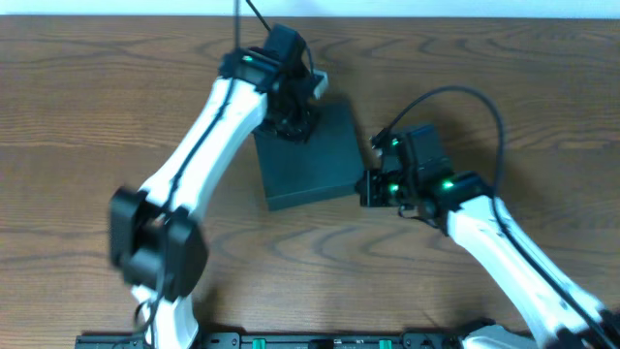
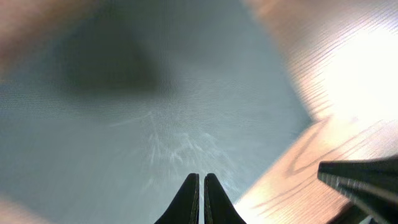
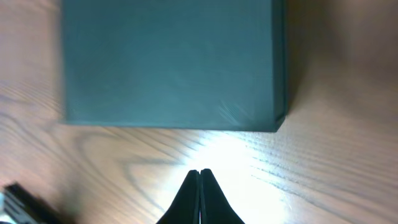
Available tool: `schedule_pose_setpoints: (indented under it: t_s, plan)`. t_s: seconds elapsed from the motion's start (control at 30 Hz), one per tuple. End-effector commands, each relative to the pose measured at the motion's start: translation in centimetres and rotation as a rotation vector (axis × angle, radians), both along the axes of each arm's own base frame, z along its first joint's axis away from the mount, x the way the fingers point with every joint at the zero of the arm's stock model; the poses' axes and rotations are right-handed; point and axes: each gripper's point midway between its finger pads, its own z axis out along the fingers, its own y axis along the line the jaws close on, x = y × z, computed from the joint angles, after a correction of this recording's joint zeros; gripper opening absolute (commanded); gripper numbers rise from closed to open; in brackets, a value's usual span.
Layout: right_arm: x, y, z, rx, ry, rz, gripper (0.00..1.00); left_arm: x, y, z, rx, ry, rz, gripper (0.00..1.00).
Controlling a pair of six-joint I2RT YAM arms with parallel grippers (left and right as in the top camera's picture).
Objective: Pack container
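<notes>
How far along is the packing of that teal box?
Done: the dark teal square cardboard box looks closed. In hand: the left gripper, shut, is over its top; the right gripper, shut, is beside it. Remaining: likely just withdrawing; contents hidden.

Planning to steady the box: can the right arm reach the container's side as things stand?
Probably yes. The right gripper, shut, faces the container with only bare table between; the left gripper is over the container's top, out of that path.
</notes>
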Motion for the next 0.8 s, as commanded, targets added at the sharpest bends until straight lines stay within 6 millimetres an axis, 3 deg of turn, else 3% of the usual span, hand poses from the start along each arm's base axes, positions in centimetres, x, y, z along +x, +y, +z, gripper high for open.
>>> schedule_pose_setpoints:
  t_s: [0.0, 0.13, 0.23, 0.27, 0.3, 0.37, 0.43, 0.47, 0.5, 0.77]
  plan:
    - [1.2, -0.2, 8.5, 0.033, -0.239, 0.031, 0.01, -1.1, 1.4, 7.9, -0.068, -0.173, 0.045, 0.06]
    - [0.6, -2.6, 15.1, -0.023, -0.457, -0.006, 0.02, -3.9, 2.8, 13.7, -0.12, -0.283, 0.098, 0.06]
    - [-0.4, -4.8, 18.1, -0.057, -0.567, -0.086, 0.11, -6.4, 4.9, 17.9, -0.148, -0.372, 0.207, 0.06]
    - [-0.7, -5.3, 18.7, -0.06, -0.59, -0.101, 0.2, -7.2, 5.7, 19.0, -0.154, -0.393, 0.248, 0.06]
    - [-1.1, -5.6, 19.5, -0.055, -0.615, -0.11, 0.4, -8.2, 6.6, 20.1, -0.159, -0.418, 0.297, 0.06]
    - [-1.8, -5.8, 20.4, -0.04, -0.646, -0.114, 0.99, -10.4, 8.7, 22.0, -0.158, -0.468, 0.392, 0.06]
    - [-2.4, -6.0, 20.9, -0.033, -0.661, -0.117, 0.99, -12.9, 11.6, 23.4, -0.138, -0.523, 0.511, 0.06]
    - [-2.6, -6.1, 20.9, -0.033, -0.657, -0.115, 0.99, -13.9, 12.7, 23.7, -0.129, -0.536, 0.545, 0.4]
    - [-2.7, -6.2, 20.8, -0.036, -0.653, -0.115, 0.99, -14.9, 13.7, 23.9, -0.122, -0.544, 0.575, 0.96]
    - [-3.8, -6.6, 18.6, -0.077, -0.561, -0.101, 0.99, -21.8, 17.4, 24.2, -0.153, -0.556, 0.61, 0.96]
